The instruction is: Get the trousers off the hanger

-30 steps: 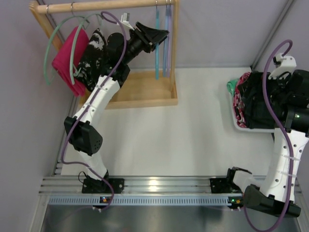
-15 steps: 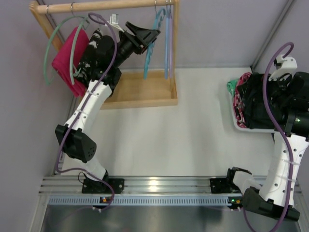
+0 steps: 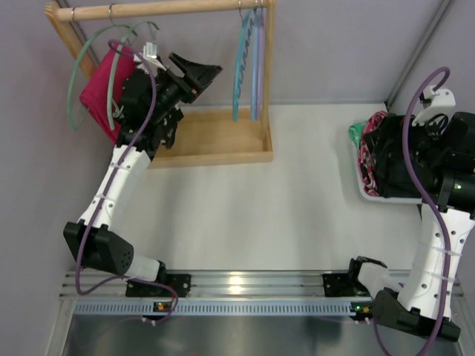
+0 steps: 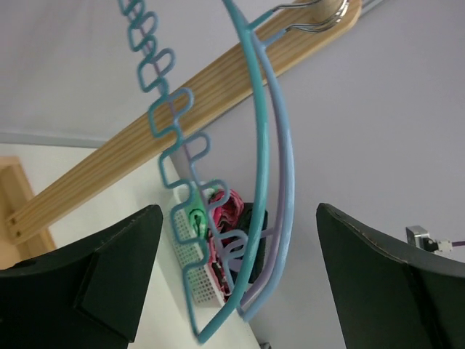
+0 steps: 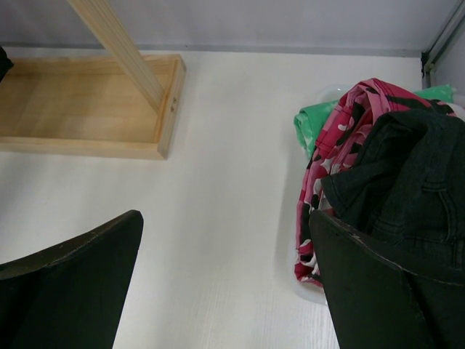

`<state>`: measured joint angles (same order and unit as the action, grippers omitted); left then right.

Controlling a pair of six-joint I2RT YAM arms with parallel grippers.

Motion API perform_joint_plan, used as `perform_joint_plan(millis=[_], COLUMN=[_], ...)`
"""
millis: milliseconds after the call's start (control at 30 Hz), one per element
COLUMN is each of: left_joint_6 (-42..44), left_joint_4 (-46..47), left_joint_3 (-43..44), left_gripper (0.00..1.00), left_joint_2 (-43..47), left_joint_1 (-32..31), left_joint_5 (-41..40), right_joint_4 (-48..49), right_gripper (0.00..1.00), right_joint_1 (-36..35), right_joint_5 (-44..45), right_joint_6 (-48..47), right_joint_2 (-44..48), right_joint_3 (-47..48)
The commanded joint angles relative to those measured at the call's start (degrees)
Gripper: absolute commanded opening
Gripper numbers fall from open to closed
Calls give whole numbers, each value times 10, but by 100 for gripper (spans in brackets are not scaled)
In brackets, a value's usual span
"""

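Note:
The teal hanger point(image 3: 240, 70) hangs bare from the wooden rod point(image 3: 171, 9), right beside a lilac hanger point(image 3: 257, 67). My left gripper point(image 3: 204, 78) is open and a little to the left of it, touching nothing. In the left wrist view the hanger point(image 4: 256, 145) dangles between and beyond my spread fingers point(image 4: 109, 269), with nothing held. The black trousers point(image 5: 407, 182) lie bunched on top of the clothes in the white basket point(image 3: 364, 189) at the right. My right gripper point(image 5: 225, 291) is open just beside that pile, with bare table between its fingers.
A magenta garment point(image 3: 96, 93) and mint-green hangers point(image 3: 78, 70) hang at the rod's left end, behind my left arm. The rack's wooden base tray point(image 3: 223, 137) sits below. A pink patterned garment point(image 5: 327, 160) and a green one point(image 5: 309, 120) lie under the trousers.
My left gripper has opened, let go of the teal hanger and drawn back to the left. The hanger still hangs tilted and turned. The right arm has not moved.

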<state>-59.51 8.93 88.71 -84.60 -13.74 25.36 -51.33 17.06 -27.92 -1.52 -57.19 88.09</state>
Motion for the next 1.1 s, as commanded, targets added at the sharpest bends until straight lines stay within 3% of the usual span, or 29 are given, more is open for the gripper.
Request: perform_joint_plan(millis=[0, 100, 233, 400, 633, 800, 1067], left_joint_6=[54, 149, 351, 484, 686, 697, 679], left_joint_4=[-50, -172, -322, -451, -655, -736, -734], left_joint_3=[-23, -30, -46, -67, -42, -42, -74], left_gripper=[94, 99, 99, 99, 99, 99, 99], left_joint_2=[57, 80, 132, 193, 224, 228, 261], left_joint_1=[38, 71, 88, 89, 88, 88, 88], left_joint_5=[21, 52, 60, 51, 26, -43, -43], right_joint_4=[-9, -5, -9, -23, -4, 1, 0], right_gripper=[99, 100, 99, 99, 99, 99, 99], right_joint_1=[10, 9, 9, 10, -4, -26, -45], right_joint_5=[-20, -33, -58, -97, -124, -91, -91], right_joint_6=[-20, -24, -40, -49, -108, -155, -168], right_joint_2=[11, 9, 3, -10, 31, 56, 96], right_joint_3=[8, 5, 13, -7, -142, -221, -258])
